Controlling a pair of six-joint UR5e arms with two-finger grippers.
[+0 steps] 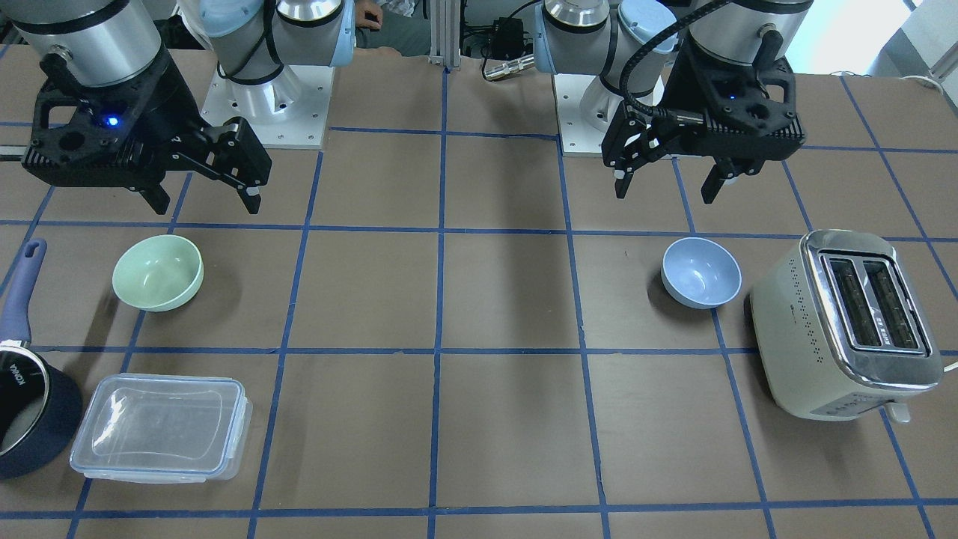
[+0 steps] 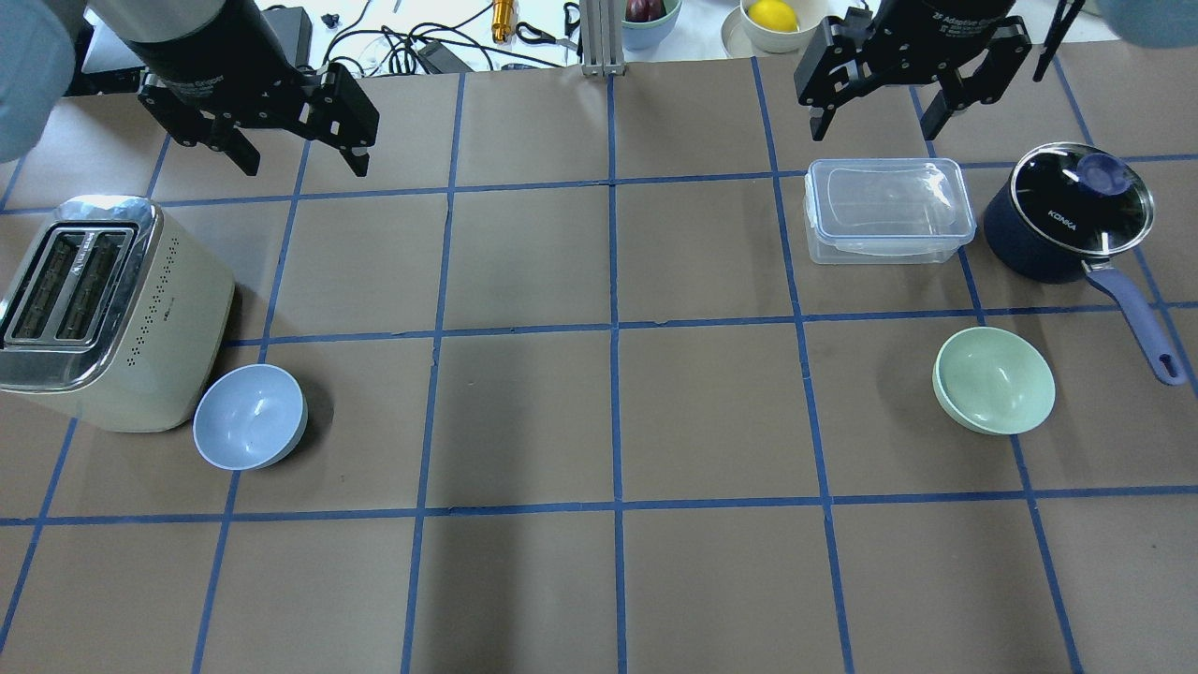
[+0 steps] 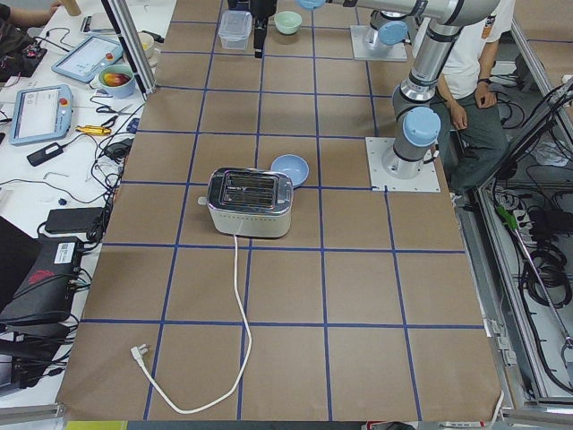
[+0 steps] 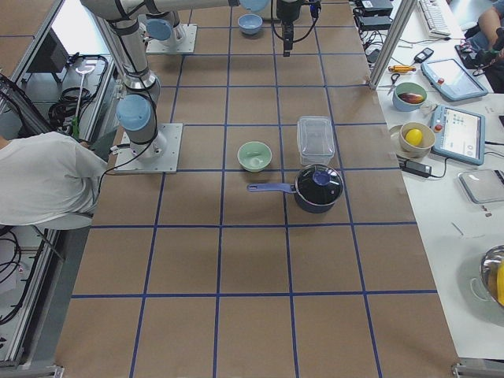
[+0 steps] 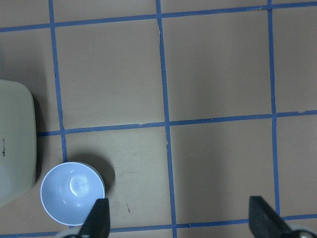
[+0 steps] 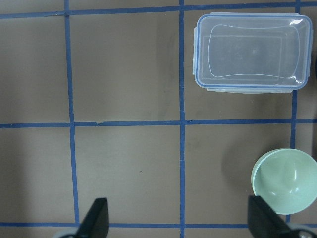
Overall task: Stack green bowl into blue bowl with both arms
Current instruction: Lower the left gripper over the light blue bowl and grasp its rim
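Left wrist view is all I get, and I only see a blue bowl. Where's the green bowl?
Observer: The green bowl is on the robot's right side, near a saucepan.
Operator: Is anything in it?
Observer: No, it stands upright and empty.
Operator: Is the other gripper holding it?
Observer: No. The right gripper hangs open, well away from it, past a clear box.

blue bowl (image 5: pixel 73 192) upright, lower left, just beside cream toaster (image 5: pixel 15 144). left gripper (image 5: pixel 181 218) fingers (image 5: pixel 96 220) wide apart over brown table (image 5: pixel 218 69), blue tape grid.
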